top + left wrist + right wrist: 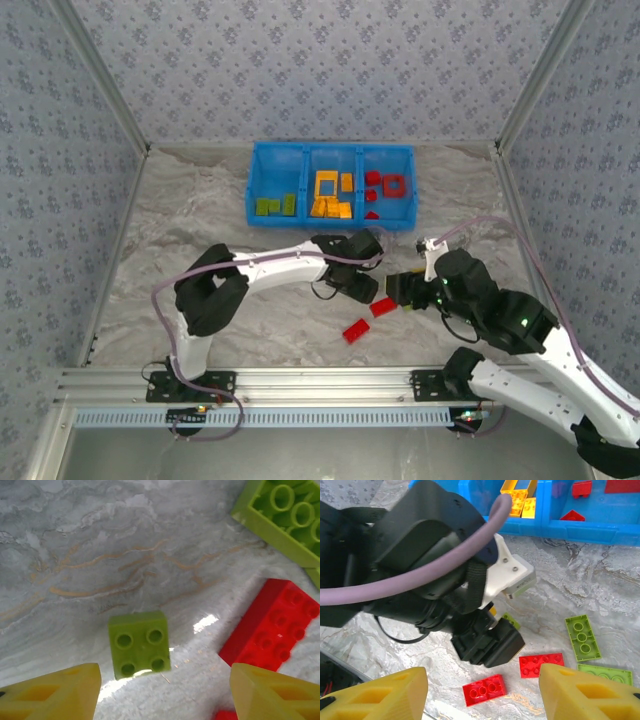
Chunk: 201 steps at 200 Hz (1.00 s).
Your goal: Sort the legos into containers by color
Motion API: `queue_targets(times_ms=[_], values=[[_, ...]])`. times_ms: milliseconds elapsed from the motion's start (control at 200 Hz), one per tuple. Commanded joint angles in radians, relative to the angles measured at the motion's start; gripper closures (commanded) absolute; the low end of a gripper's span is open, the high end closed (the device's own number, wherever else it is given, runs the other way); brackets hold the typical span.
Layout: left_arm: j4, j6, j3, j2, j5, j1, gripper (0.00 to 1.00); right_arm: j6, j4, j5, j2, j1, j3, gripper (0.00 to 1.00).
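Pick step: left gripper [165, 687] hovers over a small green lego [140, 645] on the table, jaws apart and empty. Next it needs to drop and close on it. Right gripper [482, 680] is also spread and empty. Blue tray [330, 147] has 3 compartments: green left, orange-yellow middle, red right. 2 red legos [355, 330] lie loose.

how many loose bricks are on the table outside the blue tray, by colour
red bricks: 2
green bricks: 3
total: 5
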Motion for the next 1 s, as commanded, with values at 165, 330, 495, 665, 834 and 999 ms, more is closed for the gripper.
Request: queue_targets(times_ms=[165,330,495,665,834,999], values=[[-0.05,0.048,0.062,0.087,-0.086,-0.018,0.38,0.033,0.008,0.006,-0.004,0.012,-0.013,0.38],[-0.034,0.055,0.071,0.108,-0.097,-0.02,0.56,0.044,0.012,-0.002,-0.005,0.012,-0.033,0.39],[-0.025,0.043,0.045,0.061,-0.158,-0.025,0.67,0.04,0.025,-0.008,-0.009,0.014,-0.038,0.4],[-0.054,0.007,-0.025,-0.129,-0.196,0.024,0.68,-0.013,0.122,-0.065,0.058,0.023,-0.041,0.41],[-0.104,0.013,-0.076,-0.336,-0.149,0.177,0.66,-0.112,0.324,-0.002,0.22,0.155,-0.015,0.39],[-0.154,0.089,-0.01,-0.353,-0.09,0.378,0.66,-0.258,0.585,0.14,0.454,0.271,0.059,0.38]])
